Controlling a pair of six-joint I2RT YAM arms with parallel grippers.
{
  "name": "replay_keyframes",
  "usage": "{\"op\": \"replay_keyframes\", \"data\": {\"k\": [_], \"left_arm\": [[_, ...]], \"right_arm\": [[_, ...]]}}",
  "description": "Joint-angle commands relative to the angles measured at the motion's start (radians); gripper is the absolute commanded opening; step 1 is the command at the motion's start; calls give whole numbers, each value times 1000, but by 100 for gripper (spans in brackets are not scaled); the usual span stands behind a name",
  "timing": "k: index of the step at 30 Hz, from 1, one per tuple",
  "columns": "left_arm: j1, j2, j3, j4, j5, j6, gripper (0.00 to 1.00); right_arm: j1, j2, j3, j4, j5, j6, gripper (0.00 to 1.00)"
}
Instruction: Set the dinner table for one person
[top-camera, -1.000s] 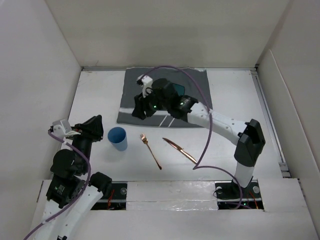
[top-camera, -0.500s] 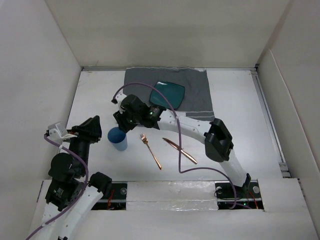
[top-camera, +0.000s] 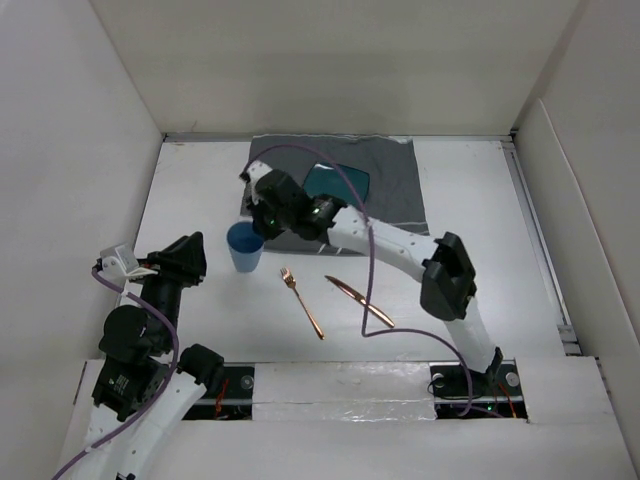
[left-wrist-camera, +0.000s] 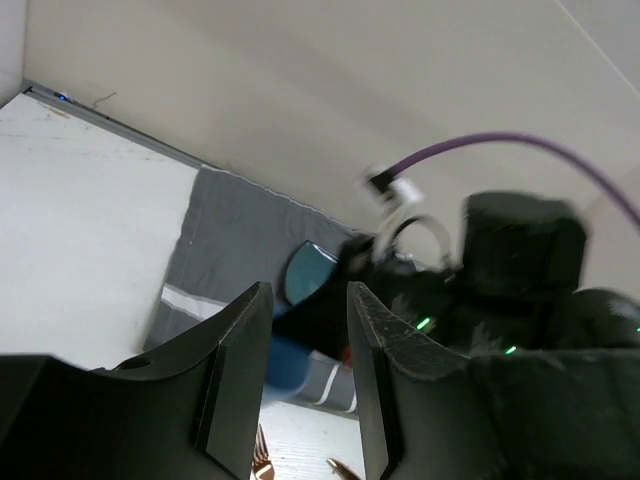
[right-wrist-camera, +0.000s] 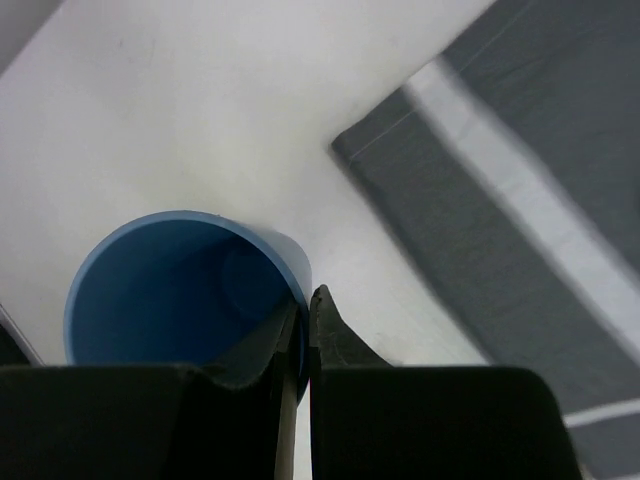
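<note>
Our right claw (right-wrist-camera: 303, 300) pinches the rim of the empty cup (right-wrist-camera: 170, 290); our left claw (left-wrist-camera: 308, 325) stands part open, holding nothing.

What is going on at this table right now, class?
The right gripper pinches the rim of the blue cup, one finger inside, one outside, beside a corner of the grey placemat. The left gripper hangs open, holding nothing. A teal plate sits on the placemat; a fork and knife lie on the dinner table.
</note>
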Motion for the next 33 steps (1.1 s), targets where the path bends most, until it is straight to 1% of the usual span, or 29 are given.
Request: {"op": "replay_keyframes", "data": {"k": [1,3,4,7,8,9,10,11,14,15,17,25,33], "left_arm": [[5,-7,-4,51,20,16,33],[5,-11,-10,68,52,23,35],[5,-13,-15,77,64,26,38],[5,-2,-18,82,87,32,45],[5,-1,-16,82,95,32,45],[5,-1,-19,83,97,34,46],[5,1,-19,85,97,37,45],[5,8,-21,88,95,37,46],[5,18,-19,82,100,39,46],[5,19,-21,88,103,39,46],[5,33,-18,93,103,42,46],[5,68,-16,94,121,46,46],[5,97,-13,102,126,48,46]], "right_arm": [[-192,-200,-9,105,58,-4,0],[-282,-208,1,82,82,-15,0],[-375,-203,24,54,85,-18,0],[-496,-171,39,65,95,-19,0],[-564,-154,71,65,92,-19,0],[-595,-133,99,54,81,-16,0],[-626,-73,139,12,82,-16,0],[-675,-42,230,-7,84,-15,0],[-737,97,383,-99,92,-16,0],[-772,128,468,-121,79,-16,0],[-825,209,547,-153,78,-19,0],[-893,272,515,-144,75,-25,0],[-904,332,530,-138,75,-28,0]]}}
